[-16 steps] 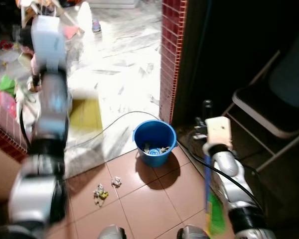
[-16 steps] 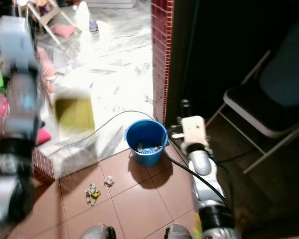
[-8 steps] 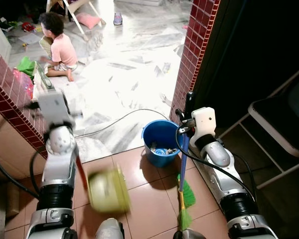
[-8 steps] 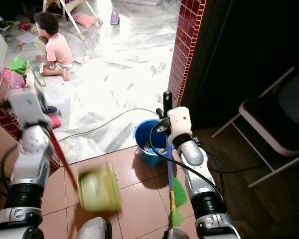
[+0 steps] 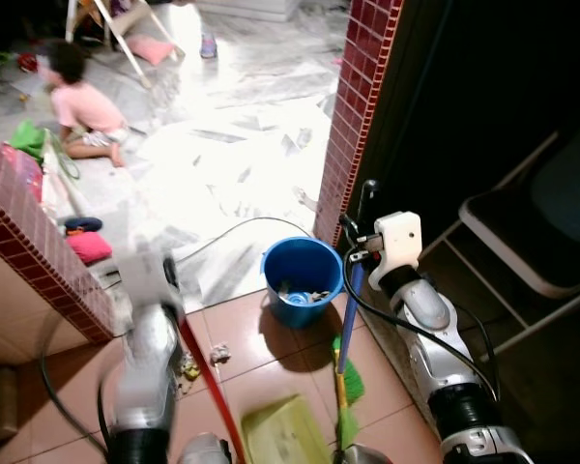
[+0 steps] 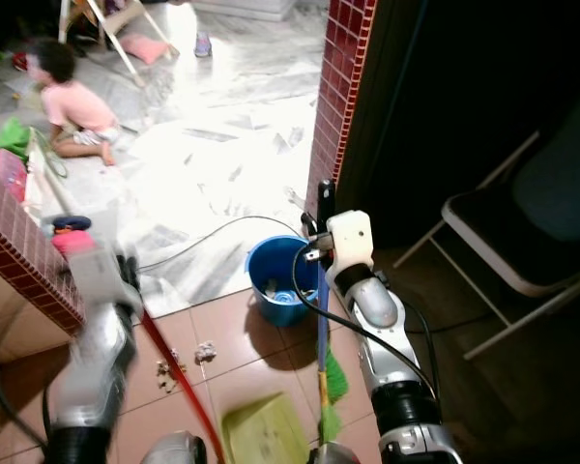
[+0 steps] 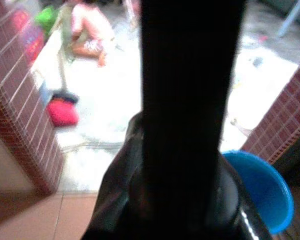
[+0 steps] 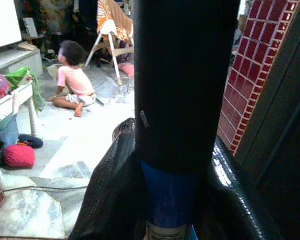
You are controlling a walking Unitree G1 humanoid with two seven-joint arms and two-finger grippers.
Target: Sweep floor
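My right gripper (image 5: pixel 358 232) is shut on a broom's blue handle (image 5: pixel 352 295), with the handle between the fingers (image 8: pixel 185 75) in the right wrist view. The green bristles (image 5: pixel 346 372) hang just right of a blue bucket (image 5: pixel 303 271) holding scraps. My left gripper (image 5: pixel 166 278), blurred, is shut on the red handle (image 5: pixel 208 387) of a yellow-green dustpan (image 5: pixel 290 435), which lies low by my feet. Crumpled litter (image 5: pixel 222 354) and more bits (image 5: pixel 188 367) lie on the brown tiles between the dustpan handle and the bucket.
A child (image 5: pixel 77 106) sits on the white marble floor beyond. A cable (image 5: pixel 227 232) runs past the bucket. A red brick pillar (image 5: pixel 353 106) stands behind the bucket, a low brick wall (image 5: pixel 39 251) on the left, a folding chair (image 5: pixel 532 242) in the dark right.
My left arm has swung down from high on the left, bringing the dustpan to the tiles by my feet. The broom has stayed beside the bucket. The camera has shifted.
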